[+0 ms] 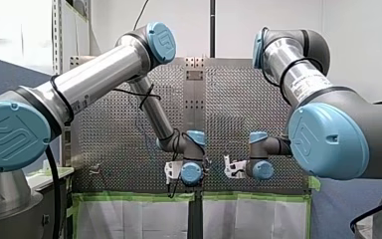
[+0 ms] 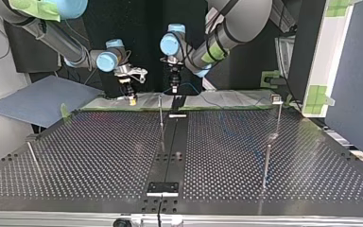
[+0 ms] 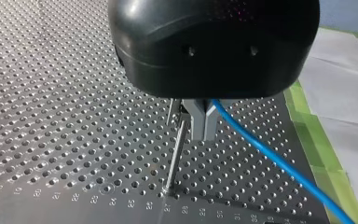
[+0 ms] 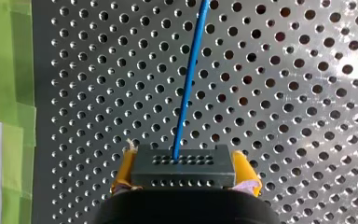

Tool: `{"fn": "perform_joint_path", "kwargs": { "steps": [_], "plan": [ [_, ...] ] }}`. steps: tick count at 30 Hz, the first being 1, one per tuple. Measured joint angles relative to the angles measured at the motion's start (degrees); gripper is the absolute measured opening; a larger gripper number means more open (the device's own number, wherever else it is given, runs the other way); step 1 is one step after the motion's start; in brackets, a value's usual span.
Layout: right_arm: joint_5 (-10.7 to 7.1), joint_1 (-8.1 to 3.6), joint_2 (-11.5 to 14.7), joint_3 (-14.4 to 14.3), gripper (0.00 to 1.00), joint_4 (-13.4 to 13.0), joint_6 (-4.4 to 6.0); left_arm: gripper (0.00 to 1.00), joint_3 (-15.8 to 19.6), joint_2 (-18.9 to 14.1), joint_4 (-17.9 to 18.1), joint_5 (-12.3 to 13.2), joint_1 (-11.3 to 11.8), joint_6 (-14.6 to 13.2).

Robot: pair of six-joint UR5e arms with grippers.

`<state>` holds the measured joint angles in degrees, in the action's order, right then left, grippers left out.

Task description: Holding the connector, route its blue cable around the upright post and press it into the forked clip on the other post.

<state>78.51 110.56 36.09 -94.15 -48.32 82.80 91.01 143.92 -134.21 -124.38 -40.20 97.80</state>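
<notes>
Pinching the dark connector (image 4: 182,170) between yellow pads (image 4: 123,170), my right gripper (image 4: 185,161) hangs over the grey perforated desk (image 4: 284,93) — its blue cable (image 4: 189,70) runs ahead. My left gripper (image 3: 204,127), fingers (image 3: 195,121) pressed together on that cable, sits just beside an upright post (image 3: 176,154). Green tape (image 4: 9,70) edges the desk — white wall (image 1: 358,40) behind.

dark perforated table (image 2: 99,156) carries thin upright posts: middle post (image 2: 161,118), clip-topped post (image 2: 278,118), nearer post (image 2: 266,165); green tape (image 3: 303,100) lines its edge.
</notes>
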Motion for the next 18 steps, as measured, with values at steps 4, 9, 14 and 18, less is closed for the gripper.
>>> {"fn": "perform_joint_path", "kwargs": {
  "steps": [4, 9, 14, 18],
  "plan": [
    [-0.06, -0.36, 0.0, 0.1, 0.15, 0.0, 0.04, 0.04, -0.2, 0.0, -0.2, 0.4, 0.2, -0.1],
    [-0.19, -0.69, 0.0, 0.3, 0.15, -0.1, 0.10, 0.04, -0.5, 0.0, -0.4, 0.5, 0.4, -0.1],
    [-0.56, -1.06, 0.0, 0.4, 0.15, -0.3, 0.17, 0.04, -0.9, 0.0, -0.6, 1.0, 0.5, -0.1],
    [-0.69, -1.28, 0.0, 0.4, 0.15, -0.5, 0.20, 0.04, -1.1, 0.0, -0.8, 1.4, 0.7, -0.1]
  ]
}}
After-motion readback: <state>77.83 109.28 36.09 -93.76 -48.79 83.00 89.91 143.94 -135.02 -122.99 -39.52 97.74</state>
